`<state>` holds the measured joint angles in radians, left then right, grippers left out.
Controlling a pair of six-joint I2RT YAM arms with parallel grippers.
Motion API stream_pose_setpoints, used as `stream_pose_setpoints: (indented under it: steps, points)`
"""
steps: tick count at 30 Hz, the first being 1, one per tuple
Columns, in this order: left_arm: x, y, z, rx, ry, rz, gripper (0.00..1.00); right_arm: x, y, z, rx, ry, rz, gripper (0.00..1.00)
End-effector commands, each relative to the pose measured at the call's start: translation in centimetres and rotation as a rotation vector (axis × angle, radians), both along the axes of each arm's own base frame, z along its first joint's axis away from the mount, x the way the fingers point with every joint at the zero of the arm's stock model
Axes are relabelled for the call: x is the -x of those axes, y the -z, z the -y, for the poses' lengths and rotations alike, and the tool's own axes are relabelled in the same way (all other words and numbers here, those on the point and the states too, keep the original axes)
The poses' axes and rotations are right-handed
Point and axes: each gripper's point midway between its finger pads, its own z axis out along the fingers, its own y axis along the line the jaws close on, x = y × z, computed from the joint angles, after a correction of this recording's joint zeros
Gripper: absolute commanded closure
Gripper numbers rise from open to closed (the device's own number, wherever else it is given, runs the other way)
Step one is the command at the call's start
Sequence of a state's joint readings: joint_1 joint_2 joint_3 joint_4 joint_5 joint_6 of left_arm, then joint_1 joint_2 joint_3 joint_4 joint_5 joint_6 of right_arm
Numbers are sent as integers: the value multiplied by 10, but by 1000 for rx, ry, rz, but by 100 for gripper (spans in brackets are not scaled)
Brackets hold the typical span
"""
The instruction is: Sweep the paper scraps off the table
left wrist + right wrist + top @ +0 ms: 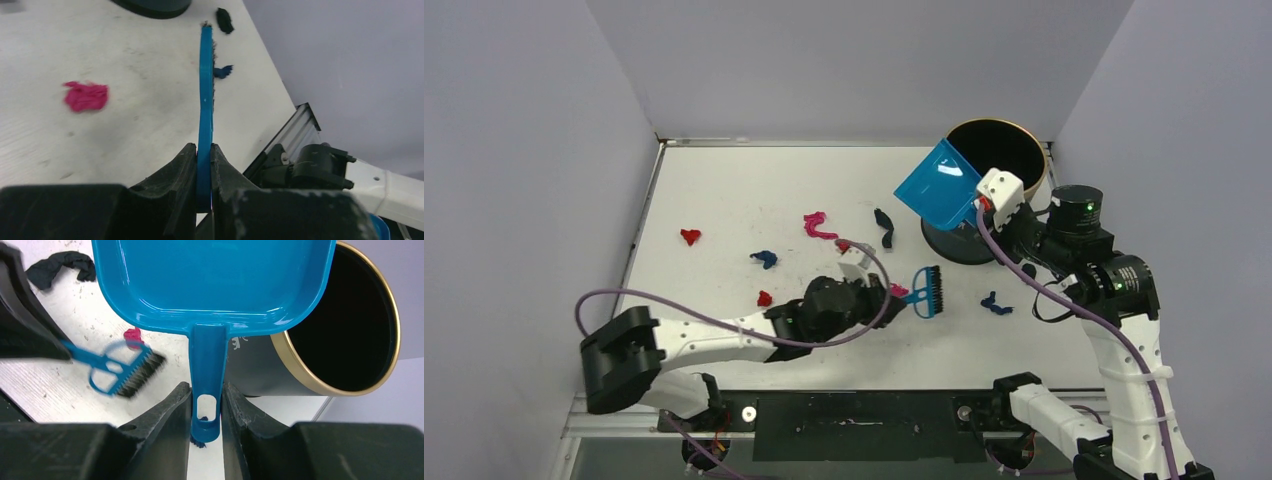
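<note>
Paper scraps lie on the white table (724,180): a red one (690,236) at the left, a dark blue one (764,259), a red one (765,298), a magenta strip (817,226), a black one (883,227), a magenta lump (86,96) beside the brush and a dark blue one (996,303) at the right. My left gripper (204,160) is shut on the blue brush (925,291), bristles well above the table. My right gripper (206,410) is shut on the handle of the blue dustpan (938,183), held raised and tilted beside the bin.
A black round bin with a gold rim (996,150) stands at the back right; it also shows in the right wrist view (345,340). The table's metal rim (639,230) runs along the left. Grey walls enclose the back and sides.
</note>
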<state>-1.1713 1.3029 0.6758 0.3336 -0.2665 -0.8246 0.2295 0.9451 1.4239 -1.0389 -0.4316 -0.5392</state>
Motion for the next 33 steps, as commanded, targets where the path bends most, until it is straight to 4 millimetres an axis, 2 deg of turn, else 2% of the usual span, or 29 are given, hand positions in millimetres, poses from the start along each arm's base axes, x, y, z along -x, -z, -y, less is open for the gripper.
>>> stream_pose_setpoints:
  steps: [1, 4, 5, 7, 9, 12, 16, 19, 22, 27, 31, 33]
  points:
    - [8, -74, 80, 236, 84, 87, 100, -7, -28, 1, -66, 53, 86, 95]
    - [19, -71, 124, 237, 150, 80, 100, -3, -25, -1, -78, 43, 71, 95]
    - [20, -61, 139, 220, 168, 70, 100, -3, -22, -2, -82, 42, 61, 95]
    - [22, -59, 164, 241, 194, 48, 100, -2, -20, -3, -88, 42, 52, 95]
    - [22, -67, 191, 298, 222, 27, 100, -3, -20, -3, -89, 44, 50, 95]
    - [24, -63, 229, 336, 260, -20, 100, -2, -19, -3, -91, 43, 48, 95]
    - [18, -39, 266, 354, 231, -150, 100, 0, -17, -3, -89, 41, 40, 95]
    - [13, -20, 286, 368, 191, -267, 100, 2, -15, -4, -91, 33, 34, 95]
    - [4, -1, 294, 367, 134, -345, 100, 3, -13, -5, -89, 25, 28, 95]
    - [-15, 36, 288, 302, 31, -449, 100, 6, -9, -5, -84, 19, 16, 95]
    - [-26, 56, 267, 240, -19, -469, 100, 7, -6, -4, -78, 15, 15, 95]
    - [-29, 67, 249, 186, -45, -455, 100, 7, -6, -4, -76, 13, 21, 95]
